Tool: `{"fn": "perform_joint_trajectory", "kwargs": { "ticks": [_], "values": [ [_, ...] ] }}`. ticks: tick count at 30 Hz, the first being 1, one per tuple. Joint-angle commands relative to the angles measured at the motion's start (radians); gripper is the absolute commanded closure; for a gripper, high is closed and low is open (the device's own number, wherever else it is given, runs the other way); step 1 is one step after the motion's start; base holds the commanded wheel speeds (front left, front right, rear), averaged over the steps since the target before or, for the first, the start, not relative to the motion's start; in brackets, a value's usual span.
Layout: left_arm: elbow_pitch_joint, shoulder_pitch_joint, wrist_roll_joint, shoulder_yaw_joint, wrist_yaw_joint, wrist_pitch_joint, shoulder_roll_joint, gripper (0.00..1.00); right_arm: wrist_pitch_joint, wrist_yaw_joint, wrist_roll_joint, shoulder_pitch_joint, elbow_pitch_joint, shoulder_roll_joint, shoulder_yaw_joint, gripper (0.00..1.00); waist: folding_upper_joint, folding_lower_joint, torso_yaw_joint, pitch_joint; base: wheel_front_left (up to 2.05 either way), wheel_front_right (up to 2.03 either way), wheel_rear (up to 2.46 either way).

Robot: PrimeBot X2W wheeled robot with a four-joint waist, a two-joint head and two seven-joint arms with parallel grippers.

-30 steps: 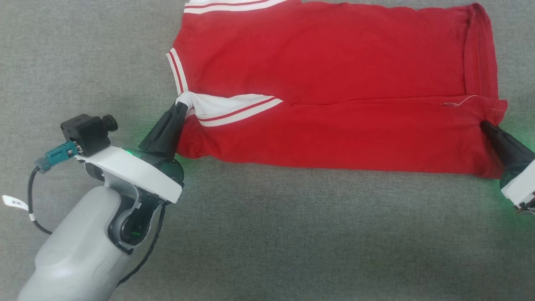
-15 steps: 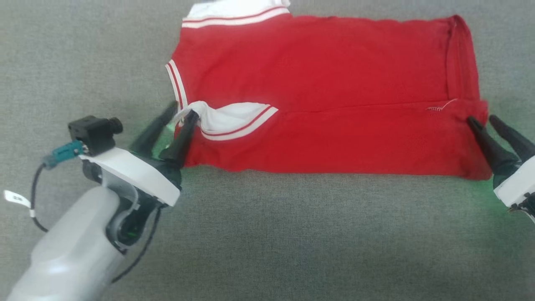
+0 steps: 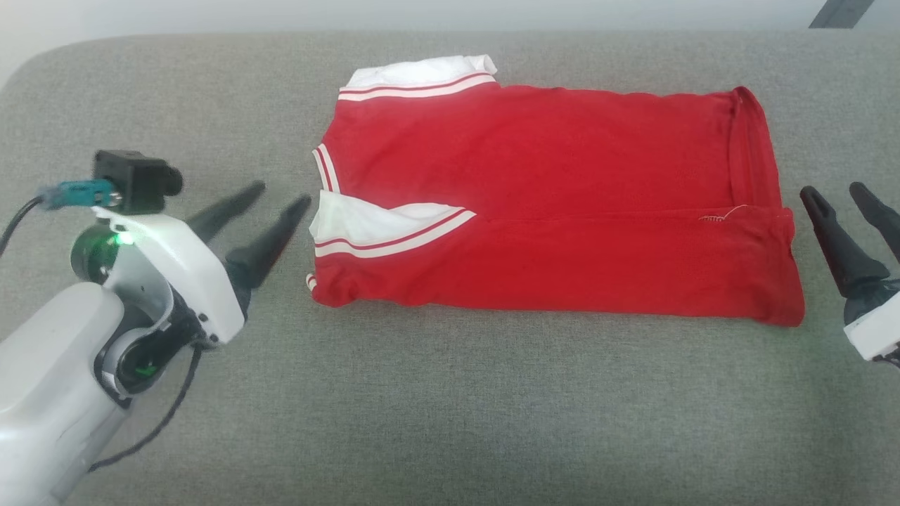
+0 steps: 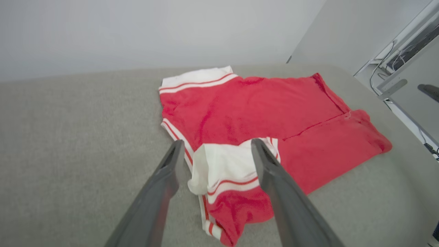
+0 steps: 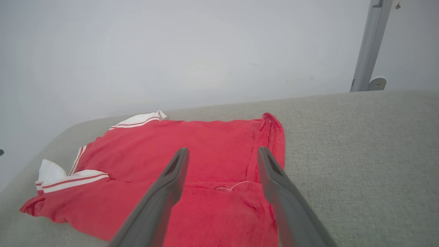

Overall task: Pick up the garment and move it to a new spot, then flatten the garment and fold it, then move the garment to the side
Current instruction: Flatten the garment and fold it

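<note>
- The garment [image 3: 548,211] is lying folded on the grey padded surface [image 3: 450,407].
- The left gripper [image 3: 283,193] is standing open just beside the sleeve end, gripping nothing.
- The right gripper [image 3: 832,190] is standing open just beside the hem end, gripping nothing.

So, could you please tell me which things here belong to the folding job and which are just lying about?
Part of the job:
- garment, red, partly folded
- left hand, open, beside the sleeve end
- right hand, open, beside the hem end

Just there:
- grey padded surface under the garment
- metal post behind it
</note>
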Motion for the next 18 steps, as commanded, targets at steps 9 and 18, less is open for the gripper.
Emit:
{"fn": "perform_joint_trajectory", "kwargs": {
  "ticks": [9,18],
  "values": [
    [-0.043,0.0,-0.15,-0.08,0.142,0.395,0.036,0.0,0.009,0.0,-0.016,0.003,-0.039,0.027,0.001,0.0,0.0,0.0,-0.033,0.021,0.0,0.0,0.0],
    [0.102,-0.015,-0.211,-0.095,0.139,0.495,0.004,0.0,0.007,0.0,-0.018,-0.009,-0.046,0.036,-0.007,0.0,0.0,0.0,-0.102,0.058,0.0,0.0,0.0]
  ]
}}
